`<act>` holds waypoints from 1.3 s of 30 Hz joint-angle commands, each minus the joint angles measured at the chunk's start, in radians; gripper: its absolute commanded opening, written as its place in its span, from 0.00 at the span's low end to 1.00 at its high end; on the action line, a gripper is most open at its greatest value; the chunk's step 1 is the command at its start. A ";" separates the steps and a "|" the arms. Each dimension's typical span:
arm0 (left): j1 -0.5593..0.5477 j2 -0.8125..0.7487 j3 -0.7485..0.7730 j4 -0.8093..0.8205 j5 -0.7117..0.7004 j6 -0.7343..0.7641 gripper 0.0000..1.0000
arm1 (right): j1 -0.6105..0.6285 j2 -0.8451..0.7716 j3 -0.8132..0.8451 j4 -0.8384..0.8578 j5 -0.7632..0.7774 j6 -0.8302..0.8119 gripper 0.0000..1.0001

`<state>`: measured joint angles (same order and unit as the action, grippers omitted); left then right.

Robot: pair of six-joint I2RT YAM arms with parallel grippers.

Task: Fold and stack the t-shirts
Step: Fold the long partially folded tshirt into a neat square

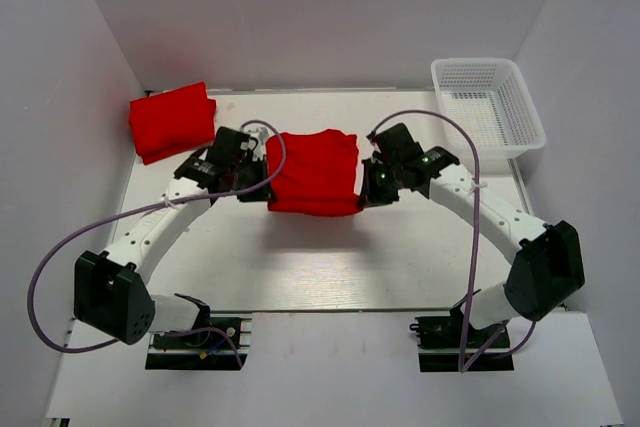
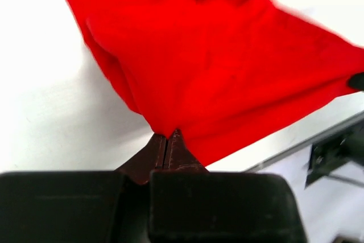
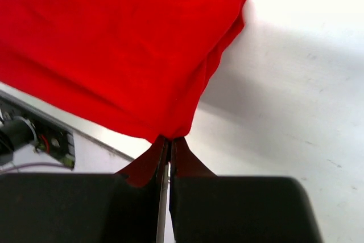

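A red t-shirt (image 1: 312,173) is being held over the middle of the white surface (image 1: 300,277), spread between the two arms as a roughly square, partly folded panel. Its near left corner is being pinched by the left pincer (image 2: 168,136), whose jaws are being pressed together on the cloth, and in the left wrist view the fabric is fanning up and away from the tips. Its near right corner is being gripped in the same way by the right pincer (image 3: 169,139), the jaws being clamped on a bunched point of the hem. In both wrist views the cloth near the grip is being kept clear of the surface, and a soft shadow is being cast beneath it. Whether the far edge is being lifted as well or is resting on the surface cannot be told. A second red t-shirt (image 1: 172,121), already folded into a thick rectangle, is lying at the far left corner of the surface, well apart from the held one. A white mesh basket (image 1: 490,107) is standing at the far right corner, close to the right wall. A purple cable (image 1: 40,287) is being looped out wide from the left arm, and another is arching over the right arm.
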<state>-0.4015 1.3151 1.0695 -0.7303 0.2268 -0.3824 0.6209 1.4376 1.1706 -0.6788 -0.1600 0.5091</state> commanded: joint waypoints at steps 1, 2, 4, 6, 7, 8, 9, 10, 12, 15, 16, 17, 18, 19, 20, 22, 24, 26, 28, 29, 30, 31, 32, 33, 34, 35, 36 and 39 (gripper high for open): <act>0.021 0.007 0.121 -0.017 -0.076 -0.016 0.00 | -0.026 0.039 0.174 -0.080 0.100 -0.035 0.00; 0.021 0.021 0.141 0.003 -0.098 -0.016 0.00 | -0.027 0.094 0.194 -0.084 0.105 -0.041 0.00; 0.021 0.074 0.190 0.012 -0.135 -0.030 0.00 | -0.041 0.153 0.237 -0.082 0.122 -0.060 0.00; 0.030 0.117 0.222 0.043 -0.170 -0.030 0.00 | -0.056 0.229 0.337 -0.076 0.138 -0.078 0.00; 0.030 0.169 0.262 0.043 -0.182 -0.047 0.00 | -0.062 0.251 0.413 -0.080 0.139 -0.078 0.00; 0.030 0.194 0.280 0.055 -0.191 -0.047 0.00 | -0.067 0.283 0.437 -0.085 0.142 -0.078 0.00; 0.030 0.220 0.299 0.064 -0.192 -0.047 0.00 | -0.076 0.320 0.478 -0.087 0.137 -0.087 0.00; 0.042 0.269 0.338 0.077 -0.202 -0.047 0.00 | -0.081 0.358 0.521 -0.106 0.137 -0.089 0.00; 0.053 0.315 0.395 0.077 -0.233 -0.056 0.00 | -0.099 0.400 0.567 -0.119 0.142 -0.090 0.00; 0.075 0.387 0.435 0.110 -0.242 -0.056 0.00 | -0.124 0.452 0.613 -0.099 0.113 -0.095 0.00; 0.075 0.409 0.449 0.120 -0.222 -0.056 0.00 | -0.127 0.461 0.626 -0.096 0.106 -0.095 0.00; 0.084 0.430 0.464 0.120 -0.222 -0.047 0.00 | -0.138 0.490 0.655 -0.100 0.097 -0.093 0.00; 0.084 0.473 0.495 0.120 -0.210 -0.047 0.00 | -0.147 0.516 0.684 -0.113 0.099 -0.089 0.00; 0.095 0.493 0.512 0.120 -0.210 -0.035 0.00 | -0.151 0.536 0.695 -0.111 0.094 -0.090 0.00; 0.095 0.510 0.526 0.120 -0.210 -0.035 0.00 | -0.153 0.547 0.715 -0.107 0.085 -0.090 0.00; 0.104 0.555 0.544 0.132 -0.210 -0.024 0.00 | -0.165 0.587 0.742 -0.105 0.064 -0.092 0.00; 0.113 0.587 0.573 0.158 -0.182 -0.006 0.00 | -0.176 0.612 0.771 -0.107 0.047 -0.087 0.00; 0.113 0.637 0.595 0.169 -0.182 -0.006 0.00 | -0.181 0.650 0.785 -0.102 0.033 -0.089 0.00; 0.124 0.671 0.625 0.169 -0.173 0.004 0.00 | -0.188 0.678 0.796 -0.084 0.027 -0.084 0.00; 0.124 0.684 0.626 0.205 -0.164 0.020 0.00 | -0.194 0.682 0.801 -0.068 0.024 -0.083 0.00; 0.124 0.708 0.639 0.215 -0.164 0.030 0.00 | -0.194 0.695 0.796 -0.039 0.022 -0.081 0.00; 0.124 0.722 0.652 0.215 -0.164 0.030 0.00 | -0.199 0.699 0.794 -0.025 0.014 -0.083 0.00; 0.133 0.734 0.677 0.215 -0.202 0.030 0.00 | -0.201 0.711 0.794 0.005 0.001 -0.087 0.00; 0.133 0.743 0.687 0.224 -0.211 0.030 0.00 | -0.202 0.716 0.793 0.033 -0.003 -0.092 0.00; 0.133 0.763 0.699 0.224 -0.211 0.040 0.00 | -0.207 0.725 0.802 0.044 -0.010 -0.095 0.00; 0.142 0.774 0.727 0.224 -0.211 0.049 0.19 | -0.208 0.744 0.817 0.071 -0.015 -0.109 0.06; 0.142 0.783 0.739 0.224 -0.211 0.050 0.43 | -0.210 0.751 0.822 0.071 -0.012 -0.112 0.18; 0.151 0.794 0.761 0.197 -0.222 0.050 1.00 | -0.217 0.773 0.874 0.079 -0.015 -0.133 0.90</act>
<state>-0.2749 2.1345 1.7760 -0.5461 0.0360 -0.3508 0.4183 2.2059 1.9732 -0.6655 -0.1600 0.4198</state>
